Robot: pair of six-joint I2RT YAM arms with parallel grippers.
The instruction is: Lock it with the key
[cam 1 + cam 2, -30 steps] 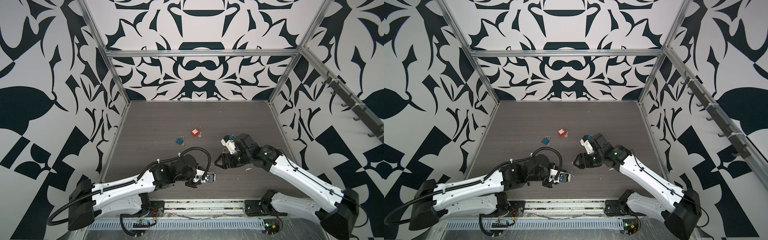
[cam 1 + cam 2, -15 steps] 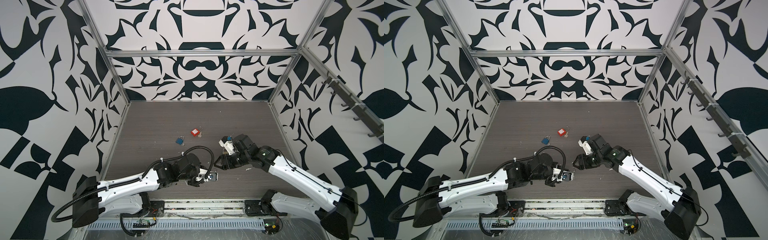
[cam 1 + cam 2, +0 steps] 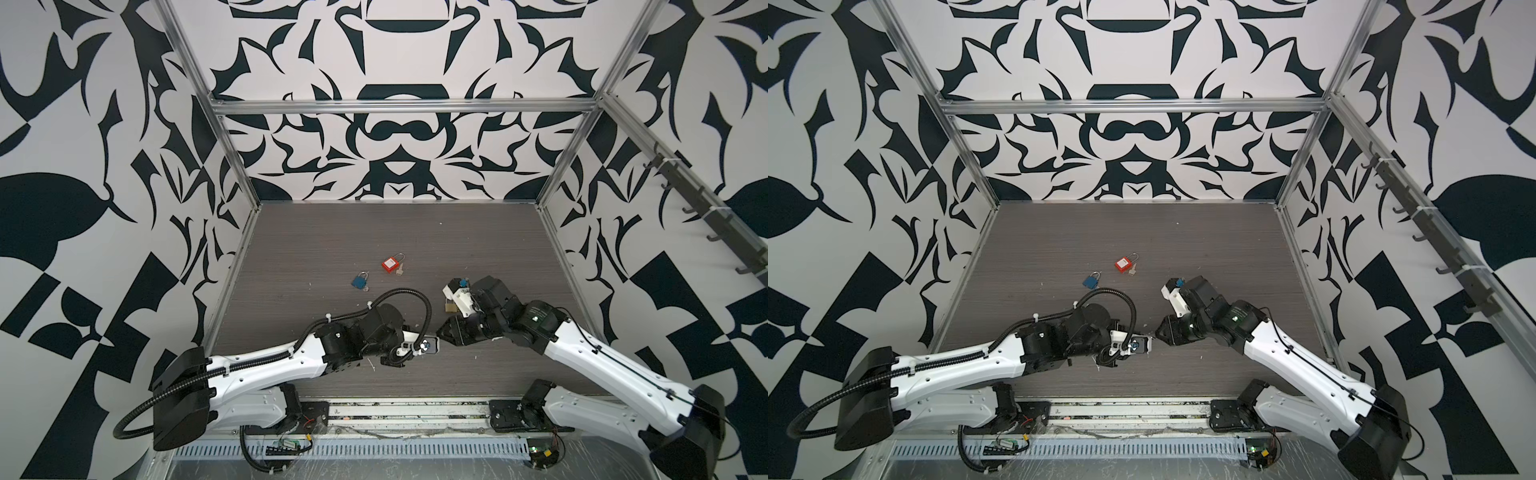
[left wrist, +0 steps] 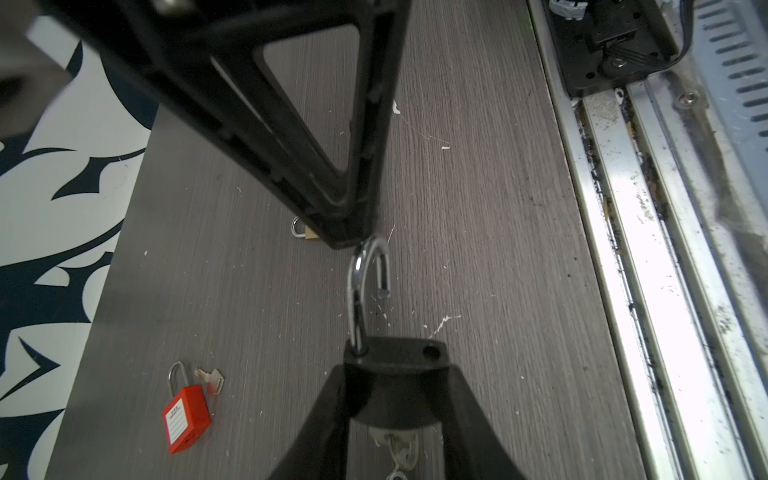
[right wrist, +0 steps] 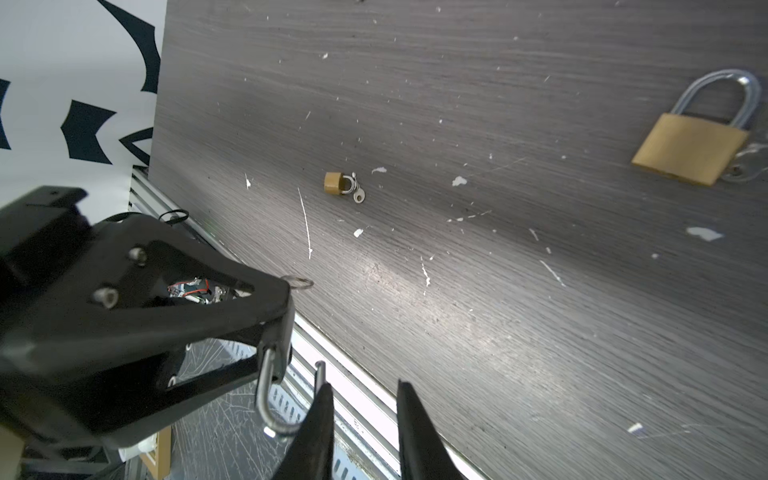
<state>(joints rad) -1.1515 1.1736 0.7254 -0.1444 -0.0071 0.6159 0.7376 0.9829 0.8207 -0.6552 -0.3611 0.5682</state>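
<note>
Squarely, padlock point(image 4: 395, 386) sits in left hand point(image 3: 431, 345).

The left gripper point(image 3: 424, 347) now sits farther right along the front edge of the desk point(image 3: 374, 232) than a second ago, and the dark padlock point(image 4: 395, 374) it clamps comes with it. The strip of bare desk that lay between it and the right gripper point(image 3: 440, 333) is gone: the two tips meet, and in the left wrist view the right gripper's tip touches the bend of the open shackle point(image 4: 365, 270). The right gripper is slightly nearer the front edge, and its jaws, widely spread before, now leave only a narrow gap.
</note>
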